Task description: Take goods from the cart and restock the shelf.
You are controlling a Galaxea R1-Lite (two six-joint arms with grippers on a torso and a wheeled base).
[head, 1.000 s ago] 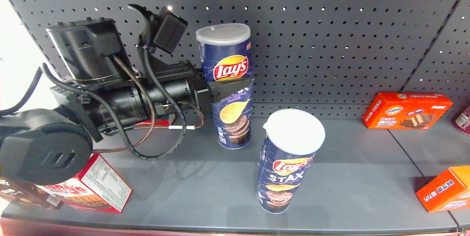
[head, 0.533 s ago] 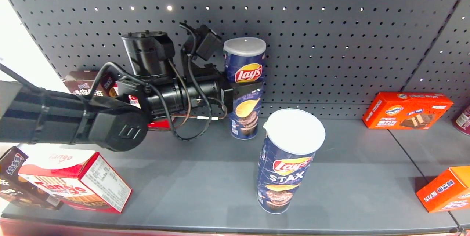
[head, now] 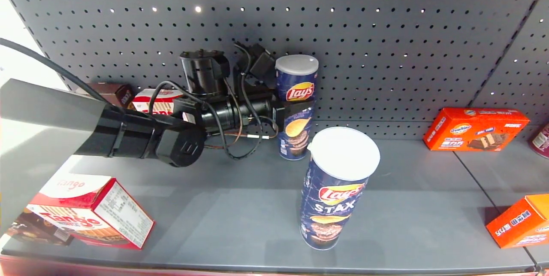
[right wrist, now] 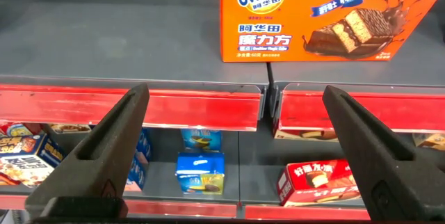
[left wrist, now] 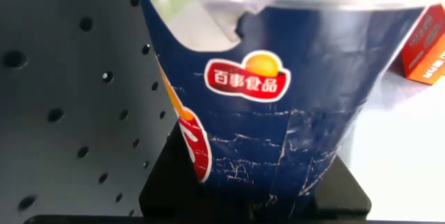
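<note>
My left gripper (head: 296,110) is shut on a dark blue chip can (head: 296,104) with a clear lid, held upright at the back of the grey shelf (head: 223,207) close to the pegboard. Its base is at or just above the shelf surface. Up close, the can (left wrist: 278,113) sits between the black pads (left wrist: 174,182). A second, identical chip can (head: 332,190) with a white lid stands upright nearer the shelf's front. My right gripper (right wrist: 243,154) hangs open in front of lower shelves, with nothing between its fingers.
A red-and-white wafer box (head: 92,211) lies at the front left, more boxes (head: 150,100) at the back left behind the arm. Orange boxes sit at the back right (head: 476,129) and front right (head: 519,220). An orange box (right wrist: 327,15) stands above red shelf rails (right wrist: 201,106).
The left arm has carried the chip can farther back and to the right on the shelf and lowered it, close to the pegboard. The front can has stayed put.
</note>
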